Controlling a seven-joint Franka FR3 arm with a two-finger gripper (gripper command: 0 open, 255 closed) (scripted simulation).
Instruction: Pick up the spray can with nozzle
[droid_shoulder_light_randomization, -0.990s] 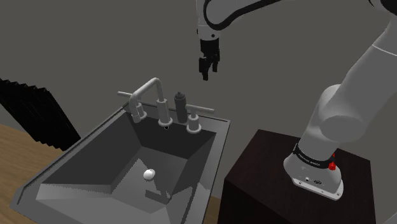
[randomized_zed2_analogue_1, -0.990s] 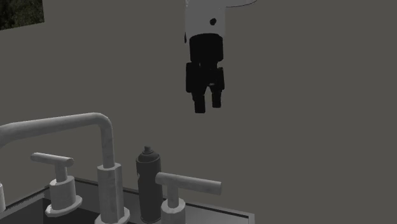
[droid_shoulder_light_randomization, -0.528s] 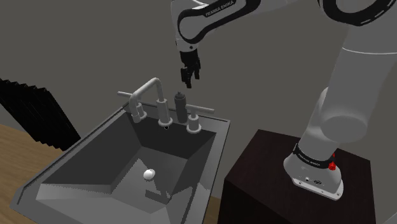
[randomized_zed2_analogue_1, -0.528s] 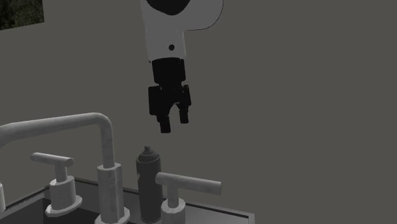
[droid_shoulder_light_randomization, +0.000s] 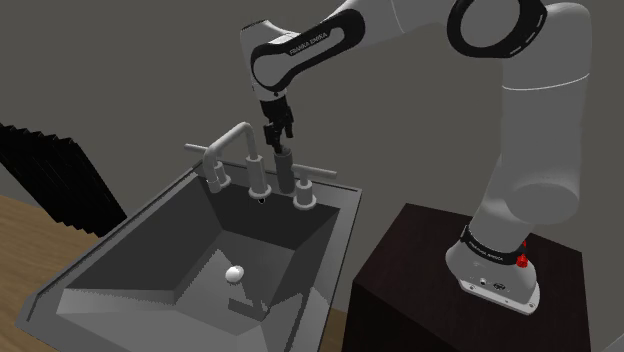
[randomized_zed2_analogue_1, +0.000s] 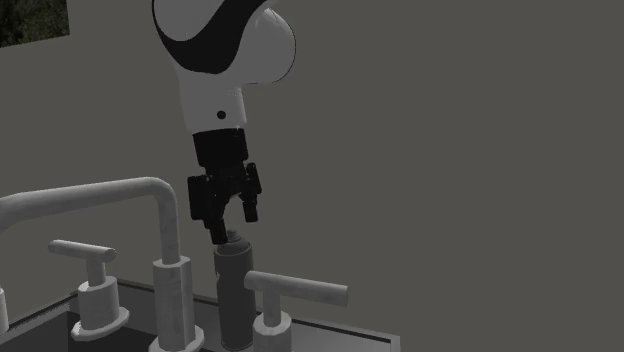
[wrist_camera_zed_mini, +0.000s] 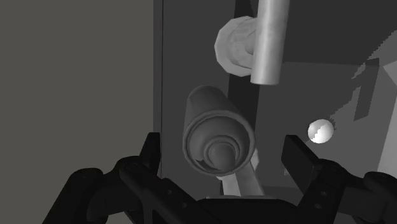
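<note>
- The spray can (droid_shoulder_light_randomization: 285, 166) is a dark grey cylinder standing upright. It has a rounded shoulder that narrows to a small round nozzle cap on top.
- Seen from above in the wrist view, its top shows as rings one inside another, with the nozzle as the small round middle.
- It stands on the far ledge of the sink (droid_shoulder_light_randomization: 130, 262), near the wall. It is between the faucet (droid_shoulder_light_randomization: 236, 140) post and the handle (droid_shoulder_light_randomization: 306, 194) on the shoulder view's right, just beside both.
- The gripper (randomized_zed2_analogue_1: 232, 222) hangs straight over the can, pointing down, at the height of the nozzle.
- Its fingers (wrist_camera_zed_mini: 151, 147) stand apart, one on each side of the can's top. The wrist view shows a gap on both sides, so the can is not held.
- The faucet is pale grey, with a spout that bends out over the basin and a second handle (droid_shoulder_light_randomization: 215, 176) on the shoulder view's left.
- A small white ball (droid_shoulder_light_randomization: 234, 272) lies on the bottom of the grey basin, well apart from the can.
- The arm rises from a dark stand (droid_shoulder_light_randomization: 420, 262) on the shoulder view's right and arches over to the sink.
- A plain grey wall (droid_shoulder_light_randomization: 120, 70) stands behind the sink.
- At the shoulder view's left there is a black area (droid_shoulder_light_randomization: 50, 175) above a strip of wooden floor (droid_shoulder_light_randomization: 30, 235).
</note>
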